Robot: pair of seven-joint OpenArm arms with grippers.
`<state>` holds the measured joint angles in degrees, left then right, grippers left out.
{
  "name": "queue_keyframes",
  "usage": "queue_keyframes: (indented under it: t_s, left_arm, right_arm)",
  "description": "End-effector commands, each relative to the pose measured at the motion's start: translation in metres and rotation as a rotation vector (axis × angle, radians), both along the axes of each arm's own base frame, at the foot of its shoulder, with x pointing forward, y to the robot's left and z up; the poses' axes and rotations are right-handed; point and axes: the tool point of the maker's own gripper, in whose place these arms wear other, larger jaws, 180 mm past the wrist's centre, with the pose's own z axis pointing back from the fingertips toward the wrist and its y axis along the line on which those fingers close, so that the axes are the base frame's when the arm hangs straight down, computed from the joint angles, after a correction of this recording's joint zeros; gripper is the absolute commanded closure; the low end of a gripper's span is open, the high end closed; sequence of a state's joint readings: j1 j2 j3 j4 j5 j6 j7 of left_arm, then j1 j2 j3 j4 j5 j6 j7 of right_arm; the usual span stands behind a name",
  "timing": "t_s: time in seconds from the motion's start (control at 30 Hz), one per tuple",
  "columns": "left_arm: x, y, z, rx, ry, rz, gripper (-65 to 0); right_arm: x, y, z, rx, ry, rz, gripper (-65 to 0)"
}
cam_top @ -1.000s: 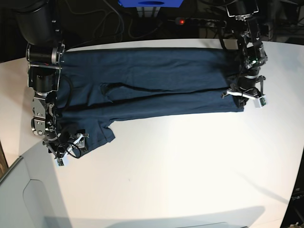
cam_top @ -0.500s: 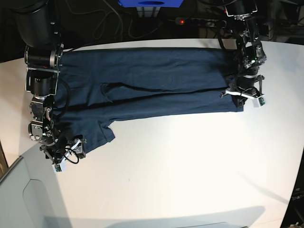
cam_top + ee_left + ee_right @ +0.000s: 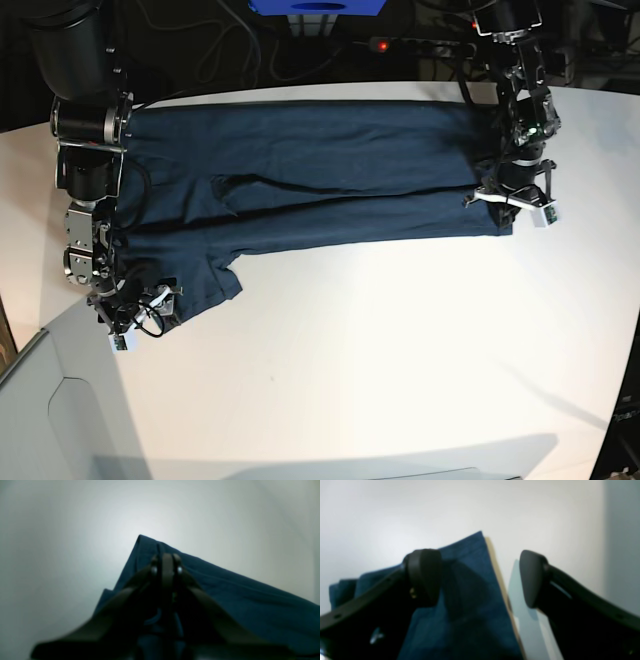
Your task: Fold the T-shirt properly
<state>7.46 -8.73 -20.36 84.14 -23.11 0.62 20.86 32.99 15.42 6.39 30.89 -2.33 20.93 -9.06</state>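
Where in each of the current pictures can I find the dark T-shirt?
Base view: the T-shirt spreads across the upper half, with one part reaching down at the left.
Left wrist view: it fills the lower middle and lower right.
Right wrist view: it lies from the lower left to the centre.
Shared landmark: the white table, visible beyond the cloth in every view.

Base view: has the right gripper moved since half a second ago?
Yes. Right gripper has shifted slightly up the image, judged against the near-left flap of the T-shirt, which hasn't visibly moved.
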Motion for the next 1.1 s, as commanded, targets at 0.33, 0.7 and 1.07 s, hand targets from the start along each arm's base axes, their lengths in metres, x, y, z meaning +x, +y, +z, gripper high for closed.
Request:
queue_keyframes:
  t_s: [0.33,0.7,1.07]
  left_arm:
    - [0.008,0.006,0.016,0.026,-0.05,-0.004,0.0]
    - [0.01,0.007,0.017,0.029,-0.053,-0.004,0.0]
    - [0.01,0.007,0.018,0.029,-0.055,-0.007,0.0]
  right_arm:
    - [-0.005,-0.002,-0.004,-0.003,0.022,0.009,-16.2]
    - [-0.002,-0.001,0.016,-0.04,-0.027,0.039,0.0]
    - [-0.021,0.015,0.102,-0.236,-0.208,0.153,-0.1]
